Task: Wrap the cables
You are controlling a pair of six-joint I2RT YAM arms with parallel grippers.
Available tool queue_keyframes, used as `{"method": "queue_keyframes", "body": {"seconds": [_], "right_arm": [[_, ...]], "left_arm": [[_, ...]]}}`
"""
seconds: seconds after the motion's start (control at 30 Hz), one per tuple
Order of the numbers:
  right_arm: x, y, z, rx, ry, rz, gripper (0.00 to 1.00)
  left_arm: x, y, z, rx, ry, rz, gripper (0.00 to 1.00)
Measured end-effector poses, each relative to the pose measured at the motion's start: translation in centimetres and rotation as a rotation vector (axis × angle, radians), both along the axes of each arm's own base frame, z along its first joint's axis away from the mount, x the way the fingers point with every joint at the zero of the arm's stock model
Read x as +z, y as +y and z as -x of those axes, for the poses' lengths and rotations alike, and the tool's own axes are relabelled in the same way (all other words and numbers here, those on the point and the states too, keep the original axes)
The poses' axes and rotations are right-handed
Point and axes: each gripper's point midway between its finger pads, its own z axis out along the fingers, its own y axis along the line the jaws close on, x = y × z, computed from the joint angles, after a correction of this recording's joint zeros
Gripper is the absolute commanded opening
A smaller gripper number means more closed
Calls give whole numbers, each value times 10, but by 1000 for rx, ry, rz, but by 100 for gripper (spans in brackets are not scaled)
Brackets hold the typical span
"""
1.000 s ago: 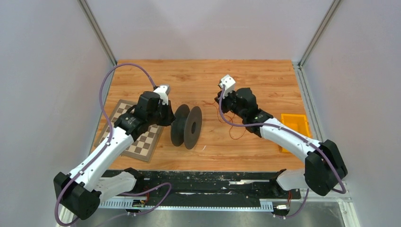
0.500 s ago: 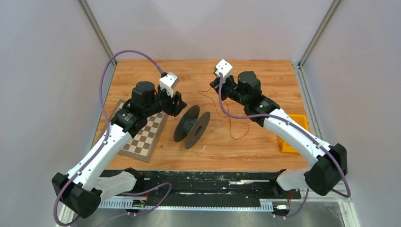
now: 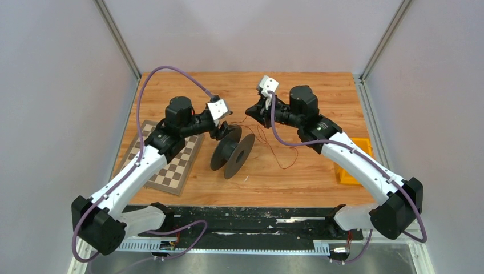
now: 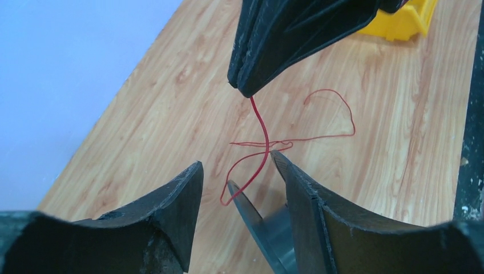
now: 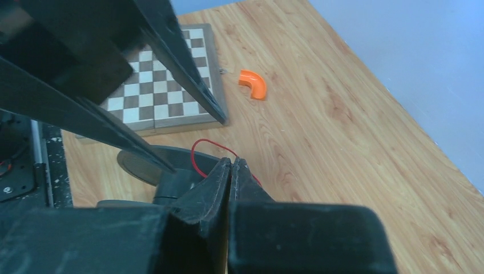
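The cable is a thin red wire (image 3: 278,149) lying in loose curls on the wooden table right of the black spool (image 3: 232,150). My right gripper (image 3: 251,112) is shut on one end of the wire (image 4: 259,123), which hangs from its tips (image 4: 245,85) towards the spool's flange (image 4: 251,214). In the right wrist view the shut gripper (image 5: 232,162) holds a small red loop (image 5: 197,153) above the spool (image 5: 165,171). My left gripper (image 3: 227,127) is open and empty (image 4: 236,161), just above the spool's upper flange, facing the right gripper.
A chessboard (image 3: 171,165) lies left of the spool, also in the right wrist view (image 5: 165,85). An orange elbow piece (image 5: 253,83) lies beyond it. A yellow bin (image 3: 355,149) sits at the table's right edge. Grey walls enclose three sides.
My left gripper let go of the spool, rose and swung right over it. The spool turned. My right gripper moved left with the wire end towards the left gripper.
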Motion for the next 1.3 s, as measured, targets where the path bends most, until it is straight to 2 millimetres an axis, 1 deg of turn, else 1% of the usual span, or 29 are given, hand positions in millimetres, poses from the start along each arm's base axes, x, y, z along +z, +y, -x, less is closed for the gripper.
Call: {"method": "queue_keyframes", "body": {"seconds": [0.03,0.1,0.13,0.17,0.2,0.23,0.27,0.3,0.37,0.4,0.5,0.57,0.67,0.7,0.77,0.87,0.93,1.1,1.2,1.3], "right_arm": [[2,1,3,13,2,-6,0],[4,3,7,35,6,-14,0],[5,4,8,43,10,-17,0],[5,4,9,50,12,-19,0],[5,5,11,58,14,-21,3],[6,5,12,63,17,-24,8],[6,6,12,66,21,-27,17],[7,6,13,66,23,-29,24],[8,6,12,56,30,-36,43],[9,5,10,43,34,-39,51],[14,0,8,0,18,-77,56],[16,-9,16,-19,-28,-127,60],[20,-22,32,-21,-110,-206,62],[22,-23,33,-21,-134,-225,62],[28,-22,31,-22,-180,-260,63],[32,-15,23,-14,-213,-289,62],[30,-9,19,-4,-217,-300,61],[20,6,7,10,-183,-304,55],[23,13,4,25,-177,-315,54],[28,19,7,46,-179,-329,54]], "left_arm": [[-4,-3,0,-19,-2,-13,59],[-10,-8,-2,-43,-4,-33,53],[-13,-12,-3,-53,-6,-44,44],[-14,-14,-4,-60,-7,-49,37],[-14,-17,-5,-67,-8,-55,21],[-15,-19,-7,-72,-9,-58,14],[-14,-21,-8,-74,-10,-58,3],[-14,-23,-9,-73,-10,-53,1],[-10,-24,-12,-57,-2,-31,0],[-6,-25,-14,-42,0,-11,0],[10,-26,-20,14,17,70,0],[22,-25,-21,55,48,146,0],[42,-26,-22,97,103,271,0],[49,-26,-22,108,124,315,0],[64,-28,-21,120,165,409,0],[79,-28,-17,120,212,538,0],[86,-28,-12,106,240,618,0],[96,-29,-6,71,298,733,0],[107,-29,-2,44,300,787,0],[111,-28,1,27,296,814,0]]}}
